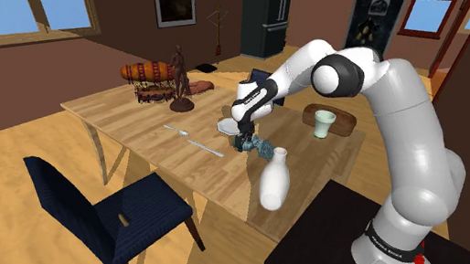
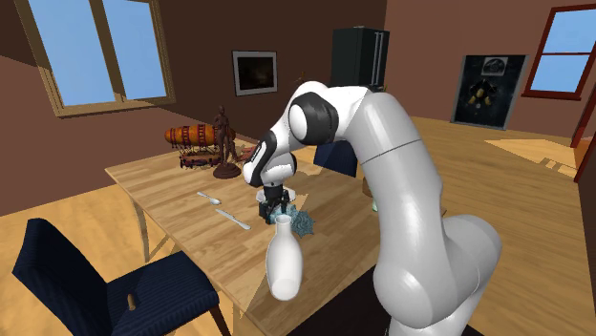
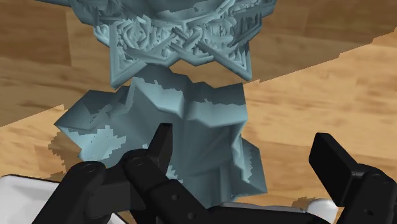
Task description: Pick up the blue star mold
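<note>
The white arm (image 1: 389, 126) reaches over the wooden bench (image 1: 130, 116) and points the black hand (image 1: 245, 142) downward, low over the bench surface. The hand is released: in the wrist view its two fingers (image 3: 162, 143) stand well apart and clasp nothing. The blue star mold (image 1: 266, 149), a grey-blue item with pointed rims and ridged relief, lies on the bench just beside the hand, between the hand and the white bottle (image 1: 274, 186). In the wrist view the blue star mold (image 3: 184, 121) lies directly ahead of the hand (image 3: 245, 137). One finger overlaps the mold's near portion, and whether it makes contact cannot be told. The other finger stands clear of the mold over bare wood. In the second exterior view the mold (image 2: 302, 222) sits on the view's right of the hand (image 2: 275, 200), just behind the neck of the upright white bottle (image 2: 284, 258). A white dish (image 1: 227, 126) lies on the bench near the hand, on the side away from the bottle. A pale cup (image 1: 323, 123) stands on a brown board (image 1: 344, 120) nearer the arm's elbow. Two thin utensils (image 1: 192, 138) lie on the bench on the shoulder view's left of the hand. A dark figurine (image 1: 180, 78) and a red-orange airship model (image 1: 148, 73) stand at the far end of the bench. A dark blue chair (image 1: 105, 216) stands at the near side of the bench.
</note>
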